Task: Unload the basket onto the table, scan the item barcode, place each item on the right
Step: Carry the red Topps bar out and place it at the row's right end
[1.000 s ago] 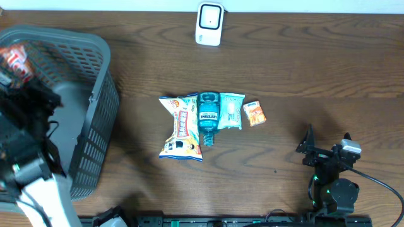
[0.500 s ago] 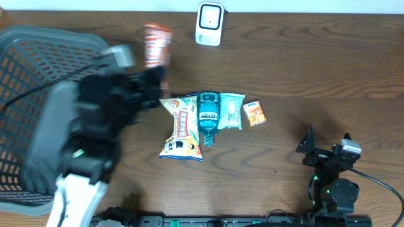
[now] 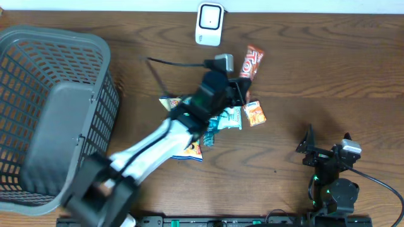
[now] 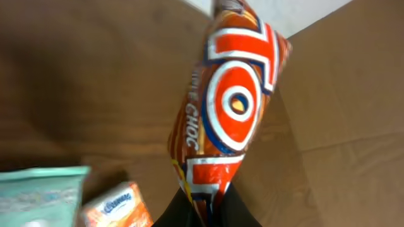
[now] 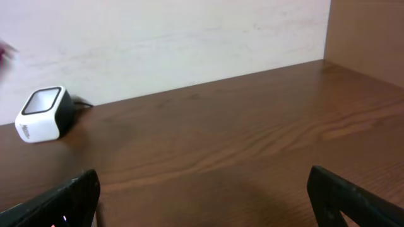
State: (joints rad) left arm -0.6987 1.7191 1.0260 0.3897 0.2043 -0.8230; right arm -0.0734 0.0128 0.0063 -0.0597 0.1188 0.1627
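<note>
Snack packet (image 3: 252,61), tip away, slightly rightward

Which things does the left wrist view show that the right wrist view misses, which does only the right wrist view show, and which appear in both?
Only the left wrist view: the shut left hand, plus a corner of the teal packet and the small orange packet lying below it.
Only the right wrist view: the white scanner at the table's back edge, and the right hand, open and empty.
Both: the held orange snack packet, the wooden table and a pale wall behind it.
</note>
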